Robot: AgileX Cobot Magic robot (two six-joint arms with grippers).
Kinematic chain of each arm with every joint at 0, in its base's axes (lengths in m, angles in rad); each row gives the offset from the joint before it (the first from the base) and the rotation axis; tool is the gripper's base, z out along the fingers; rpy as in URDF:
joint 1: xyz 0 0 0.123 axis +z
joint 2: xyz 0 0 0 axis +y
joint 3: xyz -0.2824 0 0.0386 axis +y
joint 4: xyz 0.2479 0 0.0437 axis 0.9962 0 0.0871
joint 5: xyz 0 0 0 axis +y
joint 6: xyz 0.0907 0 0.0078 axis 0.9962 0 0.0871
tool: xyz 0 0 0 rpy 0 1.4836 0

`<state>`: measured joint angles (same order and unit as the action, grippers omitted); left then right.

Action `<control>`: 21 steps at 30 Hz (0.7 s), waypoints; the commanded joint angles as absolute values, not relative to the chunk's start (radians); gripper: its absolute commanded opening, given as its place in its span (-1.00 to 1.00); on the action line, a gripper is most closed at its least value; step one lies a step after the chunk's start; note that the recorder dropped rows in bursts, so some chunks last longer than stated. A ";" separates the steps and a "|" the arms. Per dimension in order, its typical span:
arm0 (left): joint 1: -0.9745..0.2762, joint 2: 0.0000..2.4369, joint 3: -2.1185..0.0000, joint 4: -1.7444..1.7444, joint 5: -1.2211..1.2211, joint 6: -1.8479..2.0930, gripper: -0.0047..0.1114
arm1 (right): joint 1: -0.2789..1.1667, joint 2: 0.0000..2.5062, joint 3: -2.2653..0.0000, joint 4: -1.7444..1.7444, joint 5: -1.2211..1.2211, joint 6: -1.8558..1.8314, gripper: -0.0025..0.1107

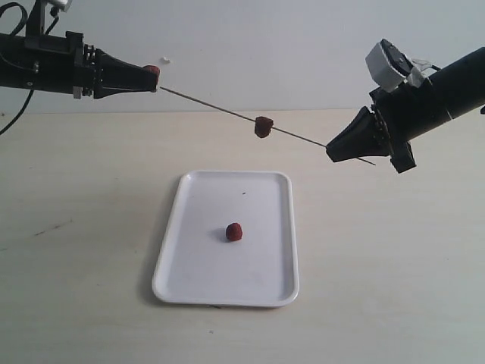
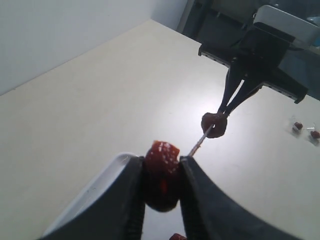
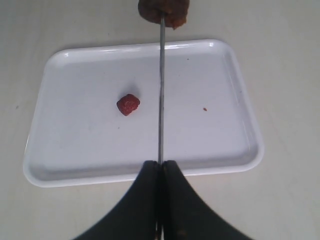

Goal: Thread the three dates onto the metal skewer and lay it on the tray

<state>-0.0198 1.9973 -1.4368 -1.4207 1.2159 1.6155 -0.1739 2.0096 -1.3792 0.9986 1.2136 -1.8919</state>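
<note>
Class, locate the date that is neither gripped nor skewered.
In the exterior view that date lies loose near the middle of the white tray, beneath the raised skewer.

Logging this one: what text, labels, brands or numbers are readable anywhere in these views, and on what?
None can be read. The tray is plain white but for a dark speck; the left gripper, right gripper and the white housing on the right arm show no legible markings.

The pale beige table [image 1: 394, 265] carries the white tray [image 1: 197, 265], which lies flat on it, rim upward.
</note>
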 commanded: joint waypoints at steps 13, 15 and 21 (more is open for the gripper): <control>-0.022 1.990 -1.435 -1.441 1.221 1.599 -0.49 | -0.175 2.012 -1.384 1.057 1.221 -1.902 -0.96; -0.022 1.990 -1.435 -1.441 1.221 1.599 -0.49 | -0.173 2.012 -1.384 1.062 1.221 -1.902 -0.96; -0.022 1.990 -1.435 -1.441 1.221 1.595 -0.49 | -0.139 2.014 -1.384 1.047 1.221 -1.910 -0.96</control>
<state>-0.0198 1.9973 -1.4368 -1.4207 1.2159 1.6041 -0.1562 2.0096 -1.3792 1.0414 1.2136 -1.8964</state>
